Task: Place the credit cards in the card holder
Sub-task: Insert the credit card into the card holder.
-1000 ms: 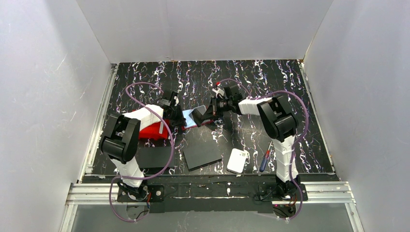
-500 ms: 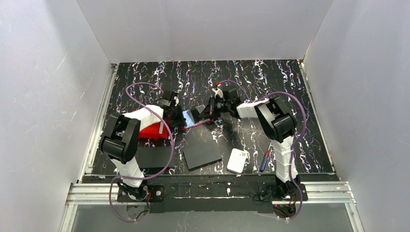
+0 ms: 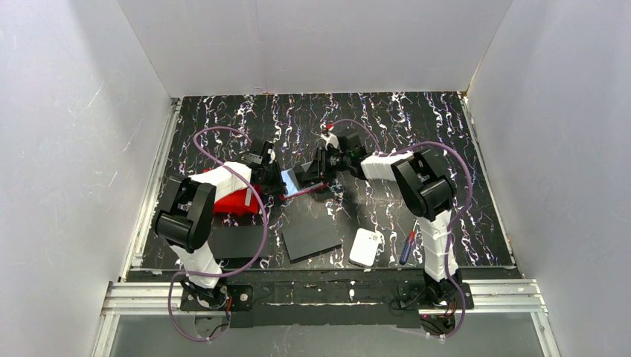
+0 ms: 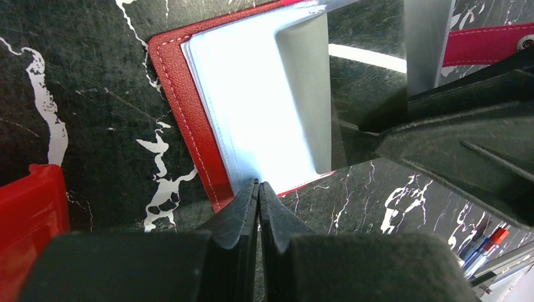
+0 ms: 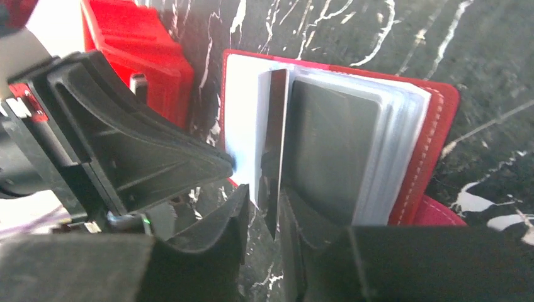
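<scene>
The dark red card holder (image 3: 299,187) lies open on the table between both grippers, its clear sleeves up (image 4: 182,107) (image 5: 434,126). My left gripper (image 3: 279,181) (image 4: 259,184) is shut, its tips pressed on the near edge of the holder's pale sleeves. My right gripper (image 3: 314,178) (image 5: 263,195) holds a grey credit card (image 5: 275,126) on edge between its narrowly parted jaws. The card stands upright over the open sleeves and also shows in the left wrist view (image 4: 302,94). The holder's strap with its pale stud (image 4: 524,43) lies on the right side.
A bright red bin (image 3: 231,199) (image 5: 135,50) sits just left of the holder, under the left arm. Two black sheets (image 3: 238,242) (image 3: 311,236), a white rounded pad (image 3: 366,247) and a screwdriver (image 3: 408,245) lie nearer the front edge.
My right gripper has moved left with the card, closer over the open holder. The left gripper and the holder have stayed in place.
</scene>
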You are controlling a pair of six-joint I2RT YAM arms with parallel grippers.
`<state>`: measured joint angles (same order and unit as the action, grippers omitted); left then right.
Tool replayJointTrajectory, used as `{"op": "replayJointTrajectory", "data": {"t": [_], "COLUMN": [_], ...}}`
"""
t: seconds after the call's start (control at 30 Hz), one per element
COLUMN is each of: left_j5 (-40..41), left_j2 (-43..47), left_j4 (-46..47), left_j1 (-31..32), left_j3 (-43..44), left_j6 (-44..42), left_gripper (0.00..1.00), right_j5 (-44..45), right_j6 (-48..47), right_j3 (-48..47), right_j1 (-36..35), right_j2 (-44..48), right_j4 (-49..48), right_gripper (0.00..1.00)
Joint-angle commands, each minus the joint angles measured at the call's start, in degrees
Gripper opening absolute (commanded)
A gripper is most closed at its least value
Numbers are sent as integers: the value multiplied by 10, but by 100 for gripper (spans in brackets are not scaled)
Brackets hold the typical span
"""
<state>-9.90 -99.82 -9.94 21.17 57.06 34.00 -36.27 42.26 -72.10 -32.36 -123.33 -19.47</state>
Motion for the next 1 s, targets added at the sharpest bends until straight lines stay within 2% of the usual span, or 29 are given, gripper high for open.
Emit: {"op": "replayJointTrajectory", "data": {"t": [0.0, 0.07, 0.23, 0.6, 0.97], "left_j5": [12, 12, 6, 8, 6], "left_j2": [23, 20, 16, 24, 26], "left_j4": [-37, -35, -32, -34, -22], "left_j1": [5, 5, 5, 5, 6], "left_j3": [-7, -8, -7, -15, -28], "left_j6": [-20, -22, -20, -24, -22], "left_gripper": [2, 2, 2, 1, 0], "right_j5": [64, 86, 126, 79, 24], "right_j6": [-178, -208, -273, -245, -189], "right_j3": [-47, -62, -108, -163, -158], "right_j1": [-5, -6, -6, -14, -22], "right_j2": [42, 51, 60, -3, -28], "right_j4": [195, 259, 339, 299, 246], "right_gripper": [37, 44, 47, 44, 31]}}
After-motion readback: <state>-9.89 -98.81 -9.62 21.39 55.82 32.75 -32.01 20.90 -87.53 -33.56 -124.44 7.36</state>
